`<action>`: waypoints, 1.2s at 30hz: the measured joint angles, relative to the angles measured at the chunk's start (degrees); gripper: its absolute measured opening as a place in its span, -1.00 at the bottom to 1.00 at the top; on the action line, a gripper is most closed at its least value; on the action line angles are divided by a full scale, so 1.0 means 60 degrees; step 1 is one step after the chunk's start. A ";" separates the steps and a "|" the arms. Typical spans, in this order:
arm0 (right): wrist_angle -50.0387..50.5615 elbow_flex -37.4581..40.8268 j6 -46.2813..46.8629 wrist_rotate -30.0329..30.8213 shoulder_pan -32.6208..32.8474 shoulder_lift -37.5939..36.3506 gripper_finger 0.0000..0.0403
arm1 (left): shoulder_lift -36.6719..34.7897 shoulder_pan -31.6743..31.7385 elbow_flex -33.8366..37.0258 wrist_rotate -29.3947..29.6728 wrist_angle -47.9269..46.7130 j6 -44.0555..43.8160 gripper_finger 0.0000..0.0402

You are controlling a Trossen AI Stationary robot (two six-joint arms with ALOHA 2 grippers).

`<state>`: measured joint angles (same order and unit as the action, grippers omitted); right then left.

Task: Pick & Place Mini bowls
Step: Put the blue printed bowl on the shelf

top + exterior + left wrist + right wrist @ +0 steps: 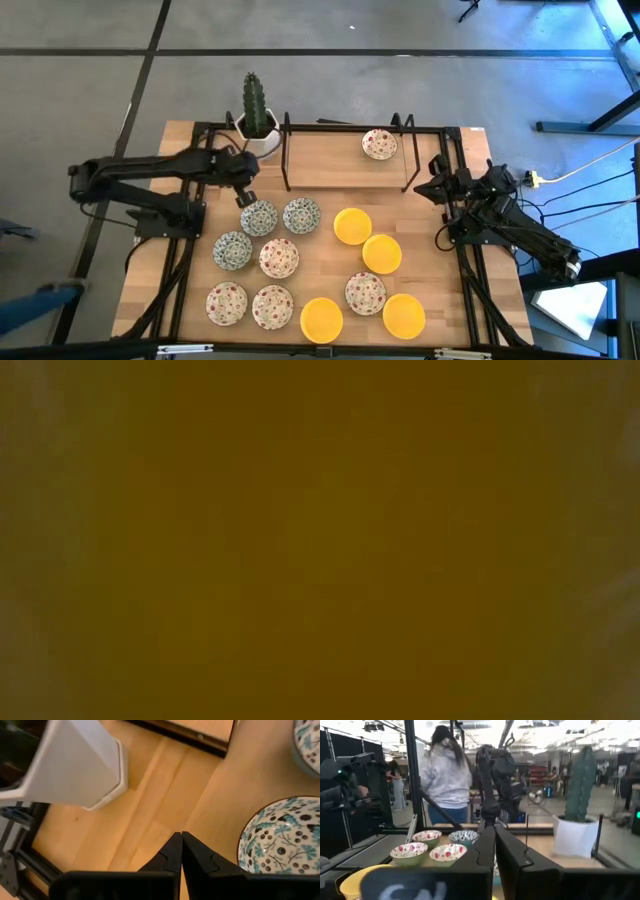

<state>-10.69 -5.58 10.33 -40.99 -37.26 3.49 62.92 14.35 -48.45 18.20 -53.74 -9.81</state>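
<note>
The left pincer [247,197] hung pressed together and empty just beside the nearest blue-green bowl [259,217] — the right pincer [432,190], also pressed together, waited well apart.

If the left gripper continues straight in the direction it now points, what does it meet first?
Probably bare wood: the shut left gripper aims at the table, between the white cactus pot and the blue-green patterned bowl, with the dark frame bar farther on. Depth is uncertain.
</note>
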 joint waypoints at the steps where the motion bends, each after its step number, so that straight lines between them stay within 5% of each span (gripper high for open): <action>1: 0.0145 0.0000 -0.0001 -0.0112 0.0000 0.0000 -0.95 | 0.0151 0.0000 0.0000 -0.0052 -0.0004 -0.0024 -0.97; 7: 0.0413 0.0004 0.0000 -0.0460 0.0000 0.0000 -0.97 | 0.0477 0.0000 0.0000 -0.0412 0.0026 0.0443 -0.80; 16: 0.0570 0.0004 0.0029 -0.0456 0.0000 0.0000 -0.93 | 0.0540 -0.0015 -0.0007 -0.2280 0.0471 0.0991 -0.23; 22: 0.0788 0.0004 0.0033 -0.0480 0.0007 0.0000 -0.98 | 0.0780 -0.0011 0.0047 -0.2443 0.0334 0.0938 0.09; 36: 0.0777 0.0004 -0.0007 -0.0602 0.0364 0.0000 -0.89 | 0.2340 0.0015 0.0050 -0.2482 0.0195 0.0703 0.21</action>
<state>-6.02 -5.56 10.28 -44.60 -35.07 3.49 76.96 14.44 -48.15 3.30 -52.56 -5.60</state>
